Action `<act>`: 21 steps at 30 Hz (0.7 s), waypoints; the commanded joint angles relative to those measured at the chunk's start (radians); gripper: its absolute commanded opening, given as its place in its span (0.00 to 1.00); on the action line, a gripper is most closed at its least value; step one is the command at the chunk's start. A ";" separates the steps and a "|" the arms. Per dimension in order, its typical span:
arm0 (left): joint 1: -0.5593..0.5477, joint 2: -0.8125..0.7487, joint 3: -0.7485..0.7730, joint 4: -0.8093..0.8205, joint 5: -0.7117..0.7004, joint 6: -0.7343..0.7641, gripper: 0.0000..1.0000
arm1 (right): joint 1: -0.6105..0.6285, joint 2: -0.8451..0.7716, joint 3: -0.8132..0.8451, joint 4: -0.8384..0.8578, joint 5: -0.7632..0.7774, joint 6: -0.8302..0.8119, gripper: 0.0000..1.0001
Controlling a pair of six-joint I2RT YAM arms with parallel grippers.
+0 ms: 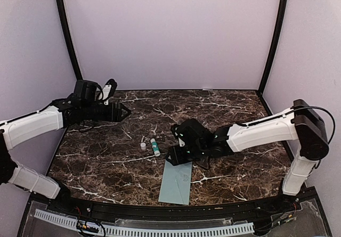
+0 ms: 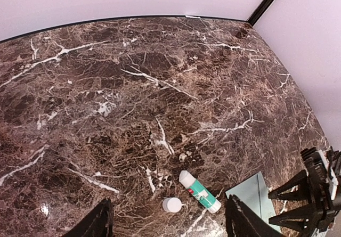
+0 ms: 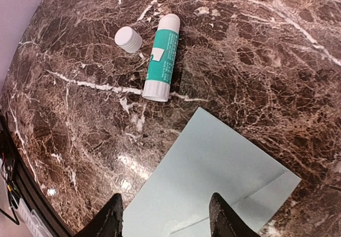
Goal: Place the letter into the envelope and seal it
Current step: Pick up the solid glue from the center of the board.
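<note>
The pale grey-teal envelope [image 1: 177, 182] lies flat near the table's front edge, with its flap folded down. It also shows in the right wrist view [image 3: 213, 162] and as a corner in the left wrist view [image 2: 249, 190]. My right gripper [image 1: 173, 156] is open, its jaws spread just above the envelope's far end [image 3: 166, 218]; whether the tips touch the paper I cannot tell. My left gripper [image 1: 123, 112] is open and empty, raised over the table's far left [image 2: 168, 223]. The letter is not in view.
An uncapped white-and-green glue stick [image 1: 155, 147] lies left of the right gripper, and it also shows in both wrist views [image 3: 162, 56] [image 2: 200, 192]. Its white cap [image 1: 143, 146] stands beside it [image 3: 128, 39] [image 2: 171, 204]. The dark marble table [image 1: 224, 104] is walled at the back and sides.
</note>
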 commanded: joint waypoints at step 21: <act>0.003 -0.036 -0.012 0.026 0.079 0.006 0.70 | 0.011 0.463 0.557 -0.190 0.161 -0.032 0.54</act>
